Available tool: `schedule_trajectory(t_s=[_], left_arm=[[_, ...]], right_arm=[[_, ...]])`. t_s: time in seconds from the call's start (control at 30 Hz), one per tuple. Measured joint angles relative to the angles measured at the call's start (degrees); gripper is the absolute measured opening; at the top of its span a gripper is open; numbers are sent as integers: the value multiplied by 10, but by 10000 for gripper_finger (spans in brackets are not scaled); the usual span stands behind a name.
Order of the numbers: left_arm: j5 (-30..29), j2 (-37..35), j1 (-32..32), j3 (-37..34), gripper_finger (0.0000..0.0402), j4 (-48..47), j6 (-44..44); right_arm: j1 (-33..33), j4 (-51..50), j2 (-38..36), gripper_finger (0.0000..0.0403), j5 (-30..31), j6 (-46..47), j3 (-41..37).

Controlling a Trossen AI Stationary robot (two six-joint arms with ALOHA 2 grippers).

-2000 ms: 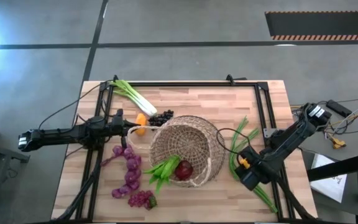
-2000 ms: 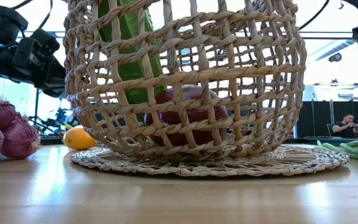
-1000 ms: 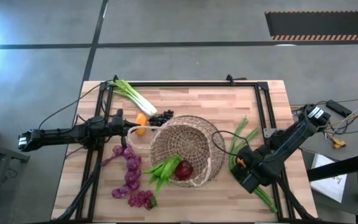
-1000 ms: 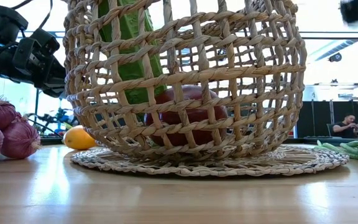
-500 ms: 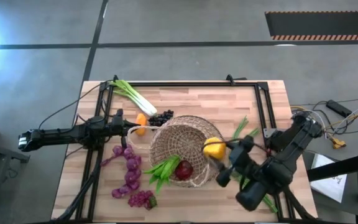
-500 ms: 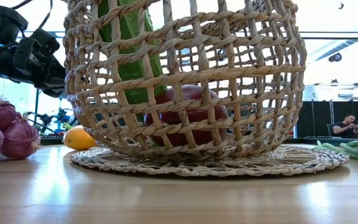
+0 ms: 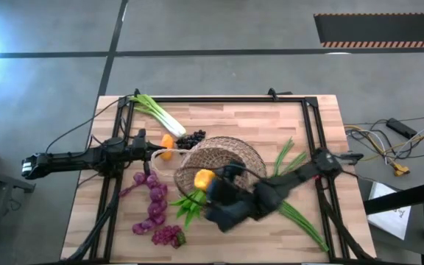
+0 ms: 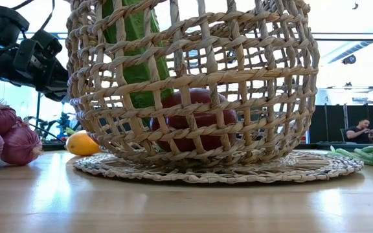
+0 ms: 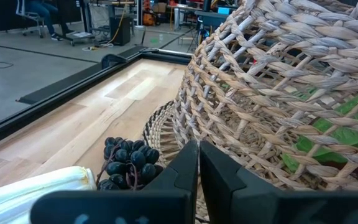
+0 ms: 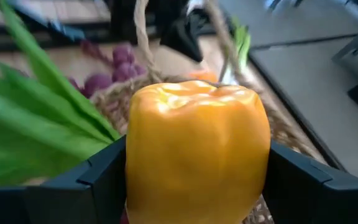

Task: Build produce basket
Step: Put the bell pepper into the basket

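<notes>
Right pincer clamps a yellow pepper between both fingers, jaws wide to span it, carried above the basket so it can drop in with the apple and green leaves. Left pincer is fully shut and empty, nosed against the basket wall, likely bracing it. Grapes and leek sit beyond on the table.

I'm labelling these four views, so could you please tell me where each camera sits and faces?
High: overhead, straight down on table, both arms.
Low: table height, level through basket; left arm upper left.
Left wrist: behind shut left gripper, facing basket, grapes.
Right wrist: behind right gripper holding yellow pepper over basket.
All share the basket.
</notes>
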Motion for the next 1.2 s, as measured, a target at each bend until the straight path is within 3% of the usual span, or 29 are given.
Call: schedule_trajectory(t_s=[0.2,0.47,0.83,1.2], left_arm=[[0,0,0,0,0,0,0],[0,0,0,0,0,0,0],[0,0,0,0,0,0,0],[0,0,0,0,0,0,0]], right_arm=[[-66,-20,53,283,-91,-51,33],[-109,-67,93,282,-94,-47,33],[-114,-73,155,318,-100,-54,33],[-130,-92,163,345,-138,-51,33]])
